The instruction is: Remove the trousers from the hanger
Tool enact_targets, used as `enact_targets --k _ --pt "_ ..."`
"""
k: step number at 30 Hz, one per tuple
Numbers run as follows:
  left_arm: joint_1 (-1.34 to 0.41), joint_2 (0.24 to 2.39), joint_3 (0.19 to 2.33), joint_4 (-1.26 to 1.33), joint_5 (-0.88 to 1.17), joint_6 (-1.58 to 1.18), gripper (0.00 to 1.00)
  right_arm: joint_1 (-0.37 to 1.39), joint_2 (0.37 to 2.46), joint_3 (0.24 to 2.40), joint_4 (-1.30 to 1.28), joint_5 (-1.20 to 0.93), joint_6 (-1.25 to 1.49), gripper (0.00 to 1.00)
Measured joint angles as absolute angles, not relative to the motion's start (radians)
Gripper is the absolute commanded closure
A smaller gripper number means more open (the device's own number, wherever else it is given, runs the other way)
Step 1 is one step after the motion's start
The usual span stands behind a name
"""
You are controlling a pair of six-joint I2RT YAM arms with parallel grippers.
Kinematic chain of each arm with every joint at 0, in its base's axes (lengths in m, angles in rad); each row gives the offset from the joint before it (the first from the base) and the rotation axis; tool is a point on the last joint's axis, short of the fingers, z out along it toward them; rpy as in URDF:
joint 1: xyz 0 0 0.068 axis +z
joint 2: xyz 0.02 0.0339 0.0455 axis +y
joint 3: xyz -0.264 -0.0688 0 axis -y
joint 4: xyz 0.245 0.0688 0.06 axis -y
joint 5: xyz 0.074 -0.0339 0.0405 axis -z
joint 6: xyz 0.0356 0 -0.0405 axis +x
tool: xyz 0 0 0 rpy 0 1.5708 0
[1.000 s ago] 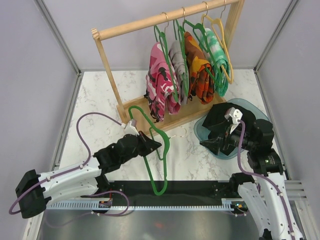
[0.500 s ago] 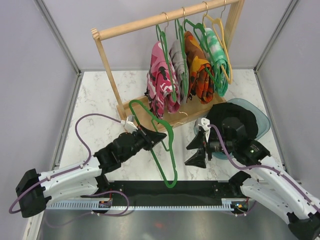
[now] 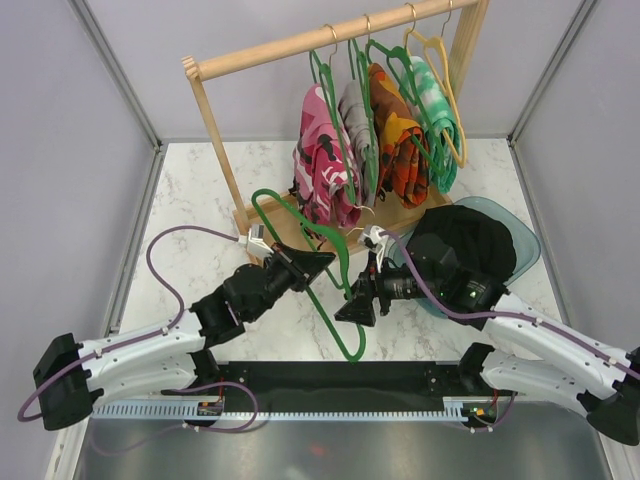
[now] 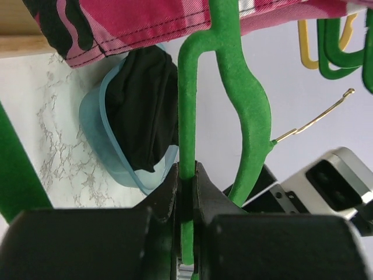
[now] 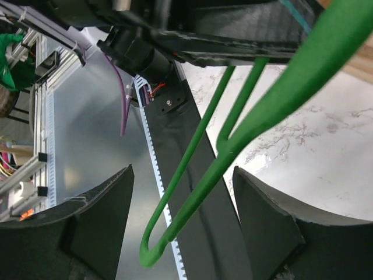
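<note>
Nearest in, the left gripper (image 3: 312, 262) stays clamped hard on the bare green hanger (image 4: 247, 99), carried a touch higher and further right than a second ago. The right gripper (image 3: 357, 300) has swung across from the tub, jaws wide but narrowing, straddling the hanger's shoulder arm with no contact showing. Behind it, black trousers (image 3: 465, 245) lie in the blue tub (image 3: 522, 238). At the back, camo pair (image 3: 325, 175), grey pair (image 3: 352, 120), orange pair (image 3: 395, 140) and green-white pair (image 3: 432, 95) hang unmoved on the rack (image 3: 270, 50).

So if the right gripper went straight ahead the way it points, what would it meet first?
Probably the green hanger, lying between the right gripper's open jaws; depth is unclear.
</note>
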State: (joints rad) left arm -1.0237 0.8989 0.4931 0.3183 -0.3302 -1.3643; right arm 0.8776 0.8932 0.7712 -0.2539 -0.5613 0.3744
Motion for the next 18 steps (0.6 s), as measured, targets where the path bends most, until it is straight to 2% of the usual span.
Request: enact_targets --k 2,5,6,7,13,18 --pt "-1.024 0.891 0.493 0.322 -0.34 -1.364 0.98 0.88 0.919 0.771 -0.237 -0.538 0.408 0.3" --pt "-1.024 0.873 0.493 0.326 -0.351 -1.364 0.98 0.88 0.936 0.771 -0.217 -0.519 0.437 0.58" --pt "-1.024 0.87 0.493 0.326 -0.357 -1.364 0.98 0.88 0.937 0.771 -0.213 -0.516 0.441 0.7" --pt "-1.024 0.865 0.493 0.327 -0.361 -1.364 0.98 0.88 0.937 0.771 -0.208 -0.516 0.445 0.99" --pt "-1.026 0.855 0.492 0.351 -0.373 -1.353 0.92 0.872 0.927 0.775 -0.236 -0.467 0.462 1.0" --pt "-1.029 0.878 0.492 0.393 -0.333 -1.349 0.65 0.869 0.892 0.775 -0.279 -0.44 0.45 1.0"
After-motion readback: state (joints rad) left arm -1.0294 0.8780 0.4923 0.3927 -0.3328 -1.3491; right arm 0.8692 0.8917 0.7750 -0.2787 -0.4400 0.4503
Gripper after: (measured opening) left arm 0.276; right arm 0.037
